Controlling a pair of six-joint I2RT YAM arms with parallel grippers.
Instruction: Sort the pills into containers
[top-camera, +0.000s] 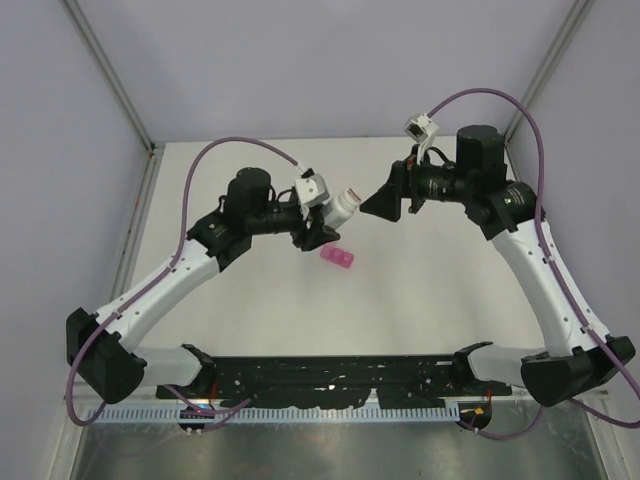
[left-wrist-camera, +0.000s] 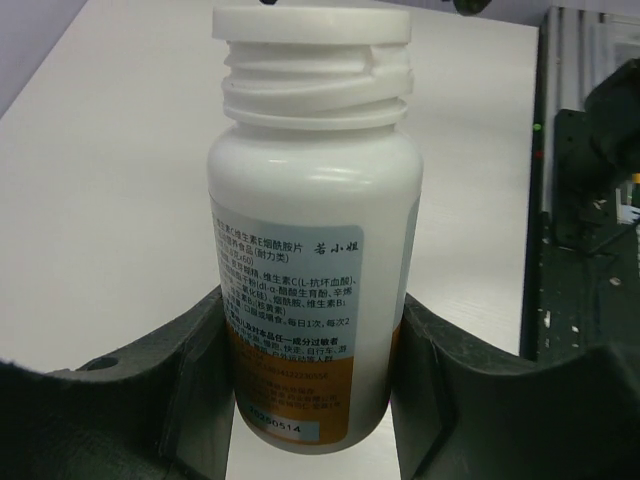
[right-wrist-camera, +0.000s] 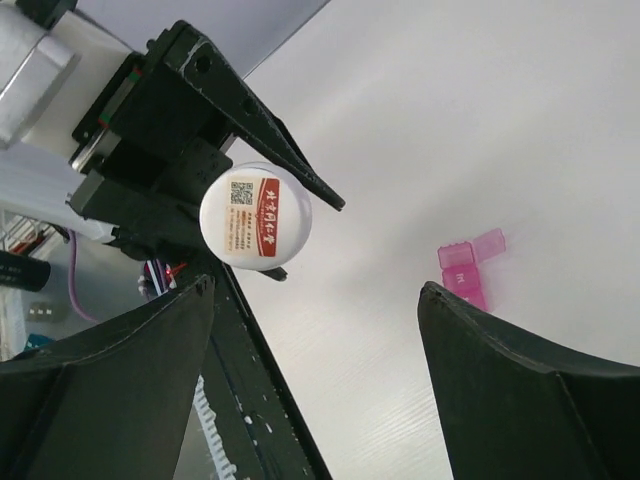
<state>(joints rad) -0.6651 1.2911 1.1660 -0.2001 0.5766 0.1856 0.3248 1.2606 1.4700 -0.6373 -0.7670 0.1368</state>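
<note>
The pink pill box (top-camera: 337, 258) lies on the white table, just below my left gripper. In the right wrist view the pill box (right-wrist-camera: 468, 268) shows one lid flipped open. My left gripper (top-camera: 328, 220) is shut on the white bottle with the orange label (top-camera: 343, 205) and holds it tilted above the table. In the left wrist view the bottle (left-wrist-camera: 310, 250) sits between my fingers, white cap (left-wrist-camera: 313, 25) on top with threads showing under it. My right gripper (top-camera: 376, 205) is open and empty, facing the cap (right-wrist-camera: 255, 217) a short way off. No pills show.
The black rail (top-camera: 330, 375) with both arm bases runs along the near table edge. Grey enclosure walls with metal posts (top-camera: 110, 75) stand at left, right and back. Purple cables (top-camera: 215, 155) loop over both arms.
</note>
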